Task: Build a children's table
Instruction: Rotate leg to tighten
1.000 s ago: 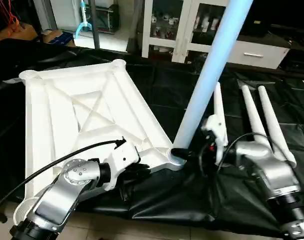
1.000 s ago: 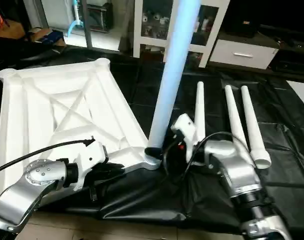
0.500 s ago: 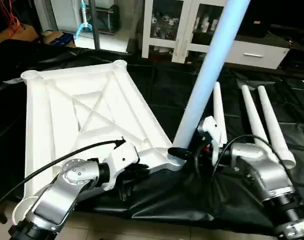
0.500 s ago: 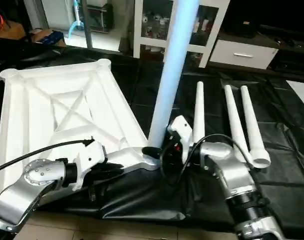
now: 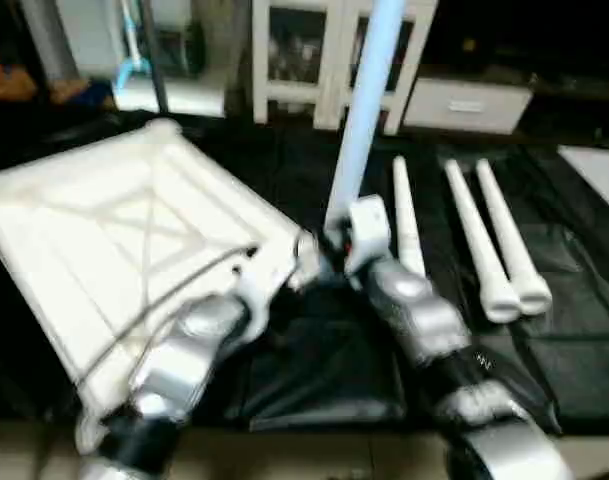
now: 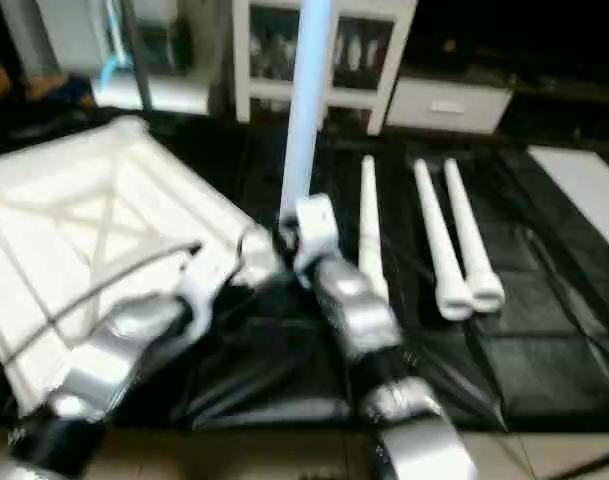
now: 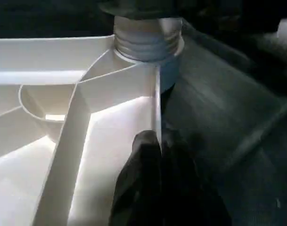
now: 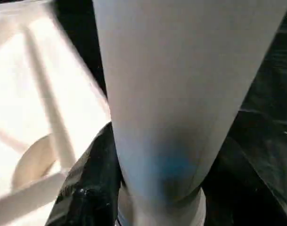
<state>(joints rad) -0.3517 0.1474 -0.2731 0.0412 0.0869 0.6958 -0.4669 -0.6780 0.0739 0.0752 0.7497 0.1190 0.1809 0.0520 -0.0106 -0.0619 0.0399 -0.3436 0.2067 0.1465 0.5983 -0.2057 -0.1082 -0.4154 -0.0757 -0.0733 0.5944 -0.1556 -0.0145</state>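
The children's table top lies upside down on a black cloth, its X ribs facing up. One white leg stands in the near right corner socket. My right gripper is shut around that leg's base; in the right wrist view a black finger presses on the leg. My left gripper is shut on the top's edge wall just short of that socket. Three more legs lie side by side on the cloth to the right.
A white glass-door cabinet stands behind the cloth. A white flat board lies at the far right. The floor shows along the near edge of the cloth.
The head camera has swung, so the whole picture has shifted. My right gripper's fingers have drawn in around the base of the standing leg. The left gripper's hold looks the same.
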